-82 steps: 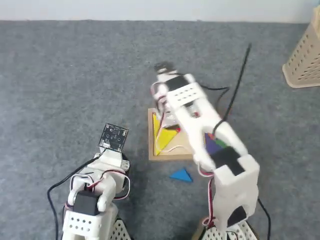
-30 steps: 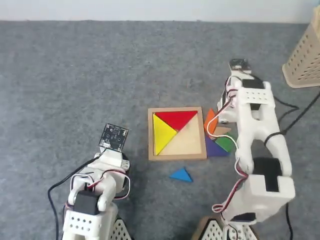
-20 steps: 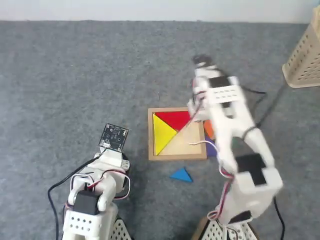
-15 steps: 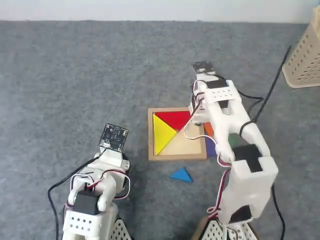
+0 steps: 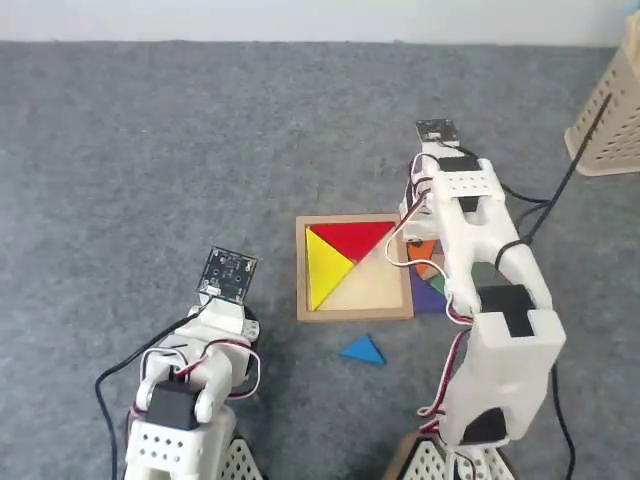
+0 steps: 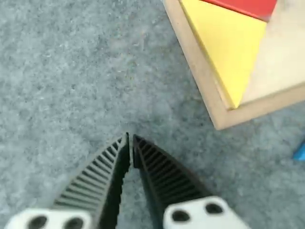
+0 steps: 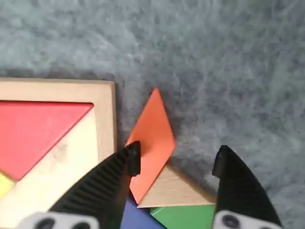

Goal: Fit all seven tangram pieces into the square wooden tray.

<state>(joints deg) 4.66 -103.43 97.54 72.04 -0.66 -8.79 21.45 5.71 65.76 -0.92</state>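
- Where the grey carpet (image 5: 150, 150) comes nearest the arm bases, a small blue triangle (image 5: 363, 350) lies flat on its own, just near of the tray and apart from it.
- The left gripper (image 6: 129, 139) hangs over bare carpet to the near left of the tray's near-left corner, its two ribbed fingers pressed together.
- The square wooden tray (image 5: 355, 314) sits mid-table. A yellow triangle (image 5: 324, 268) fills its left side and a red triangle (image 5: 352, 239) its far side, the two meeting edge to edge. The rest of the tray floor is bare wood.
- Just right of the tray's right rim, four pieces lie clustered on the carpet. A purple piece (image 7: 138, 214) and a green piece (image 7: 183, 213) are nearest, side by side. A pale wooden triangle (image 7: 175, 190) lies against the green one. An orange piece (image 7: 150, 143) is farthest, its edge against the wooden triangle.
- The right gripper (image 7: 178, 157) is above that cluster, its claw spread wide and empty. One fingertip overlaps the orange piece's tray-side edge, and the other is over carpet to the right.
- A pale slatted basket (image 5: 612, 105) stands at the far right.
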